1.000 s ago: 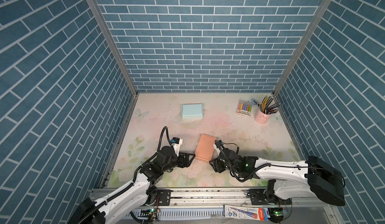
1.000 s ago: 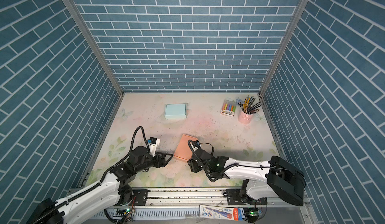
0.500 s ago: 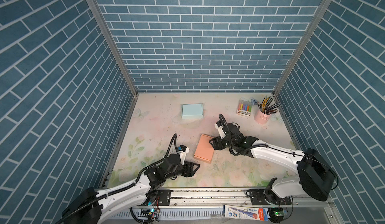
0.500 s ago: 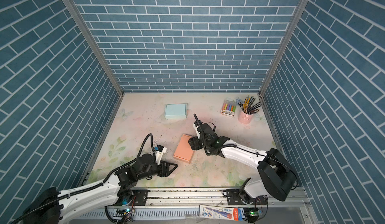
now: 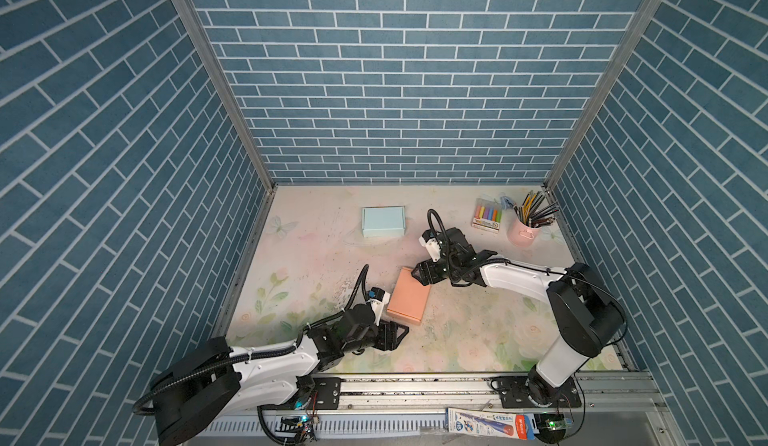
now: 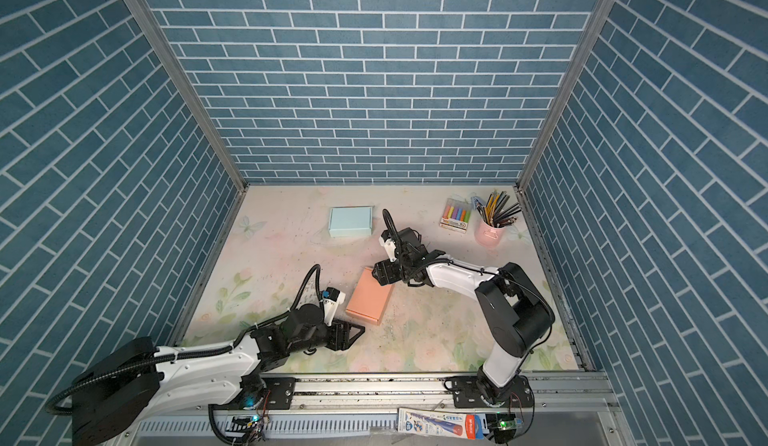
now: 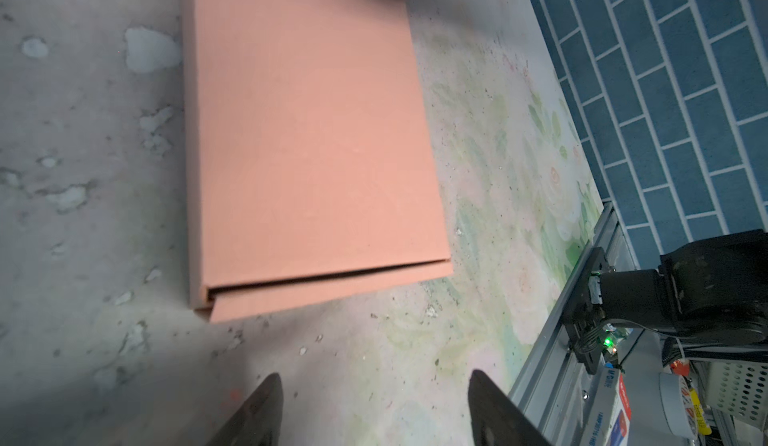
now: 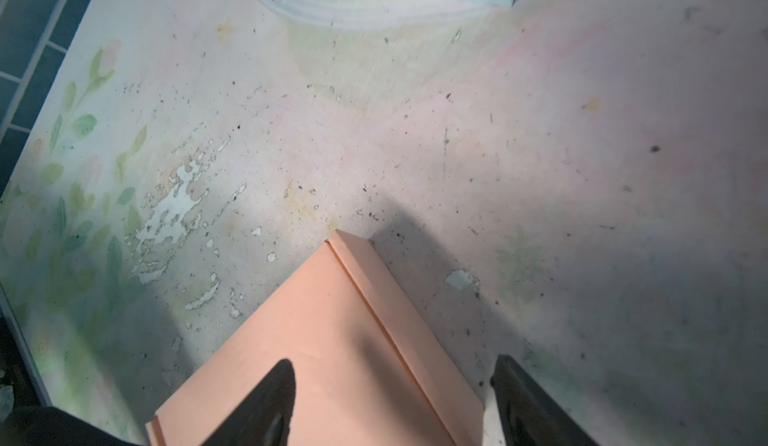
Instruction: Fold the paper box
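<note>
Peach paper box (image 5: 409,298) lies flat on the table (image 5: 316,257), centre-front, long axis running away from the rail and a little skewed. It sits between the two grippers.

Left gripper (image 5: 400,334): low, just off the box's near short end, not touching. In the left wrist view the fingers (image 7: 266,398) stand apart with only bare mat between them. Open and empty.

Right gripper (image 5: 418,276): over the far right corner. In the right wrist view one finger (image 8: 279,386) hangs above the lid and the other is past the side edge, over the mat. Jaws spread, nothing clamped. I cannot tell whether either tip touches the card.

Near end (left wrist view): the lid edge sits slightly proud of the layer under it, with a dark gap between them. My read is that it is closed but not seated.

Risks from here:
- A push from the left on that loose end may slide the whole box across the mat rather than seat the flap, since nothing pins it.
- The right jaws closing across lid and side wall at an angle could crease the corner or twist the box.
- Pressing at one corner only may lift the opposite end and reopen the gap.
- The light blue box (image 5: 383,221) and pencil cup (image 5: 524,232) stand well apart, so collision looks unlikely.
</note>
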`<state>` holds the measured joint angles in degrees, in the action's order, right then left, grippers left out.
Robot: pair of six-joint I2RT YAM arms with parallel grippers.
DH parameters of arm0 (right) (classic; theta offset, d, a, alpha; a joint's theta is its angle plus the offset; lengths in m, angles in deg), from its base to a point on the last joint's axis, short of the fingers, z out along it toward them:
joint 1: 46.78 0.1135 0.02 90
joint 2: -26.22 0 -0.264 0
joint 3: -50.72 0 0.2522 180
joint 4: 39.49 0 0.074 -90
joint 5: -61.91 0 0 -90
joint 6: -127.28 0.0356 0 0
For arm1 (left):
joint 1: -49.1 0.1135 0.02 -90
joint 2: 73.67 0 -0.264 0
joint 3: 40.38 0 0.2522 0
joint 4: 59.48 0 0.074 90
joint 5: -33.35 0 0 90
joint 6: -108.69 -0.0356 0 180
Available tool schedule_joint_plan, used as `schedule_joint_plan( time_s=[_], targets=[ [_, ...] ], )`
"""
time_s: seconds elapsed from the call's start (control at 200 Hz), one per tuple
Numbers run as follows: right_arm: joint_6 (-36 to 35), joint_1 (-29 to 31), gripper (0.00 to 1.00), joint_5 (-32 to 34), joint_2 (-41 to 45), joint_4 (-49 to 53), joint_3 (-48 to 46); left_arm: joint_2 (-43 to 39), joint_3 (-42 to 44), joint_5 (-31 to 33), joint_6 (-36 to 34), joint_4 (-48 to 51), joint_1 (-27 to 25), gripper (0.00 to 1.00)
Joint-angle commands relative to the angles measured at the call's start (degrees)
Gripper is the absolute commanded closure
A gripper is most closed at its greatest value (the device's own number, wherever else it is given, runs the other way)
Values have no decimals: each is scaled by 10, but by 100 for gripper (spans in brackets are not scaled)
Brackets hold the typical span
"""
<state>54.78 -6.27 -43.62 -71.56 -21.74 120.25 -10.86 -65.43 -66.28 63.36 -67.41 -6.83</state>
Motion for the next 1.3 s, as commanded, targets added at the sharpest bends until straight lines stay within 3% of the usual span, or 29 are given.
schedule_joint_plan(
  time_s=[0.0, 0.36, 0.74, 1.295],
  targets=[
    [-26, -7, 24, -31, -17, -4, 17, 16, -24, 19, -14, -18, -3, 29],
    [-26, -9, 31, -47, -15, -2, 5, 85, -61, 2, -39, -39, 21, 28],
    [-3, -9, 36, -40, 54, -16, -64, 128, -96, -22, -67, -47, 54, 29],
    [36, -42, 38, -17, 107, -43, -115, 254, -243, -60, -117, -56, 97, 33]
  ],
)
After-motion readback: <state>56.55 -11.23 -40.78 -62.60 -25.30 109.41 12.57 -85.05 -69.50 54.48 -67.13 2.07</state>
